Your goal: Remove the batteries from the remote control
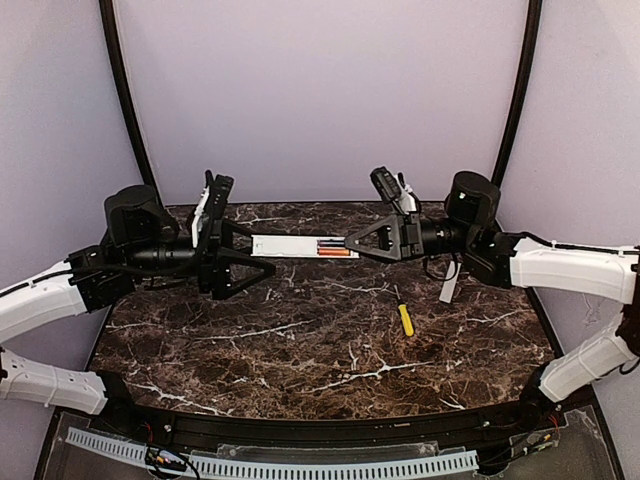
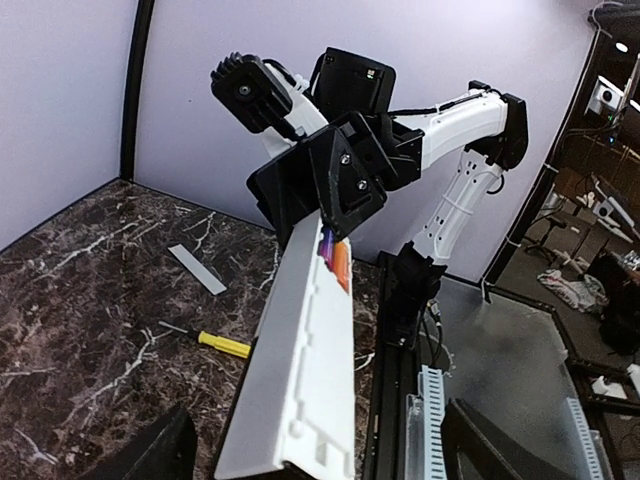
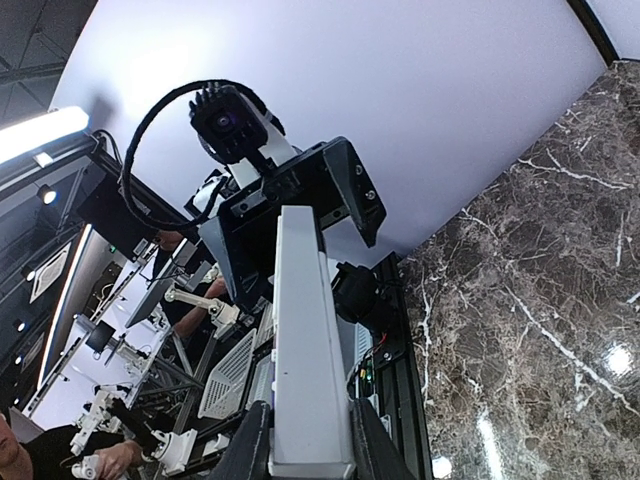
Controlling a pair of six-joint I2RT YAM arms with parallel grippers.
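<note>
Cover [image 2: 197, 268] off, lying on counter [image 1: 300, 350]. Remote [image 1: 290, 245] is mid-air, R hand [image 1: 352, 242] clenched on one end. L hand [image 2: 320, 420] released, fingers spread round other end. Batteries [image 2: 340, 265] not out yet; orange one sits in recess.

Lilac walls [image 1: 320, 90], dark marble tabletop [image 1: 330, 340]

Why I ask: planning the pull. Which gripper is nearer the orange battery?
Right: right gripper grips the remote control beside the battery; left gripper open at its far end.
</note>
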